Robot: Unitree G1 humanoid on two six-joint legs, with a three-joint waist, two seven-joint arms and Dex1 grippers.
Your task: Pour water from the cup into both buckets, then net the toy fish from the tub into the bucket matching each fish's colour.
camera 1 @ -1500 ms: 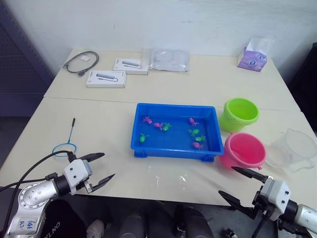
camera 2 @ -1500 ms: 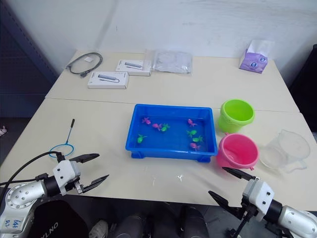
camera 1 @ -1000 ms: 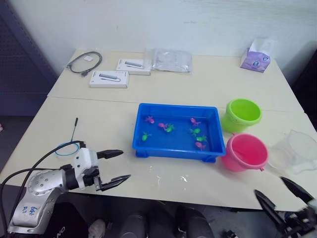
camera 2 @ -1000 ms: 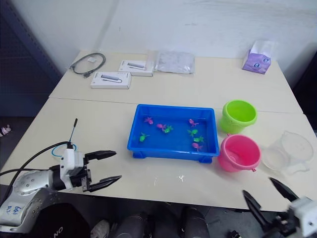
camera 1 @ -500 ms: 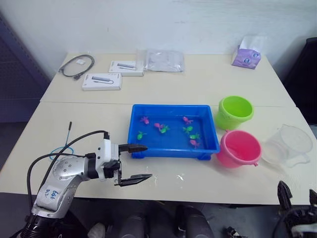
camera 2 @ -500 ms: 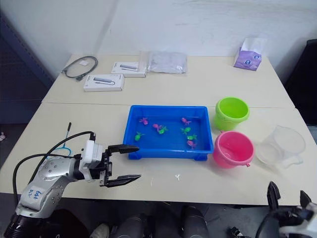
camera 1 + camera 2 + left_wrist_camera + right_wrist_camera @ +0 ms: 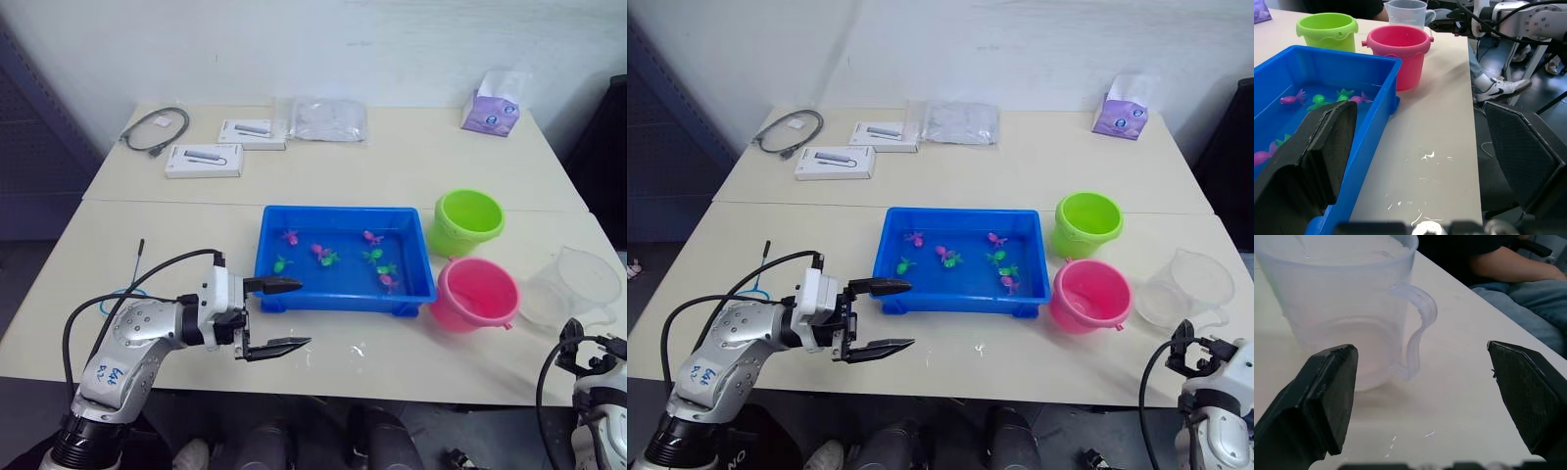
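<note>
The clear cup [image 7: 580,284] stands at the table's right edge, its handle [image 7: 1418,318] facing my right gripper [image 7: 1420,350], which is open just short of it. A lime green bucket [image 7: 467,220] and a pink bucket [image 7: 476,292] stand between the cup and the blue tub [image 7: 338,210]. Several pink and green toy fish [image 7: 323,255] float in the tub's water. My left gripper [image 7: 289,314] is open at the tub's near left corner, holding nothing. The net [image 7: 127,292] lies on the table at the left, partly behind my left arm.
At the back lie a grey cable [image 7: 155,127], two white boxes [image 7: 204,160], a plastic bag [image 7: 328,117] and a purple tissue pack [image 7: 490,108]. Small water drops [image 7: 358,348] mark the table in front of the tub. A seated person's legs [image 7: 1518,269] are beyond the right edge.
My left gripper has moved right, away from the net to the tub's near left corner. My right gripper has moved right, now facing the cup's handle.
</note>
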